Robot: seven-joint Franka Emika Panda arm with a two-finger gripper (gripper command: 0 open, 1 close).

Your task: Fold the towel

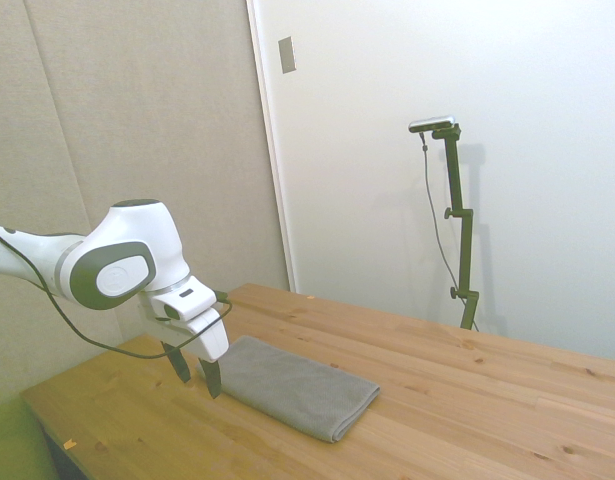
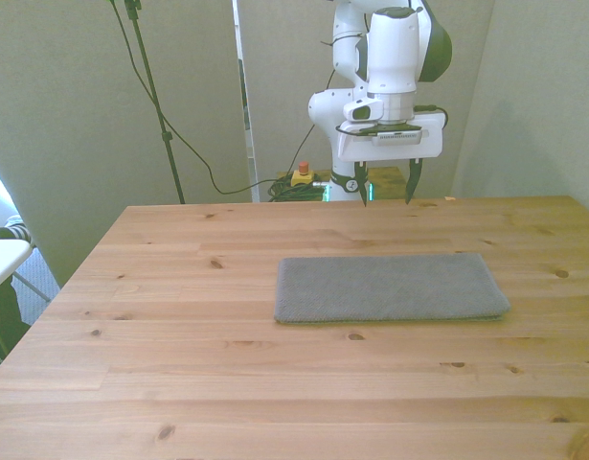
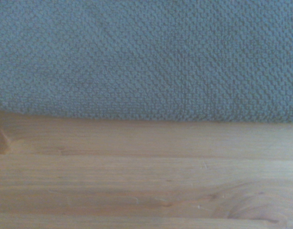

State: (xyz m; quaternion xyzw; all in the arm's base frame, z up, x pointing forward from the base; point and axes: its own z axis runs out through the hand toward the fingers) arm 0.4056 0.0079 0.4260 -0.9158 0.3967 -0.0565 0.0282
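The grey towel [image 2: 390, 287] lies flat on the wooden table [image 2: 179, 364] as a long, layered rectangle with thick rounded edges [image 1: 292, 387]. My gripper [image 2: 386, 182] hangs open and empty above the table, just beyond the towel's far long edge and clear of the cloth. From the side its dark fingers [image 1: 209, 375] hover slightly above the wood beside the towel's edge [image 1: 195, 368]. The wrist view holds the towel's woven surface [image 3: 146, 57] along one side and bare wood [image 3: 146, 176] along the other.
A red-and-yellow button box [image 2: 301, 174] and cables sit beside the arm's base behind the table. A white surface and a person's striped sleeve [image 2: 7, 235] show at the front view's left edge. Bare wood surrounds the towel on all sides.
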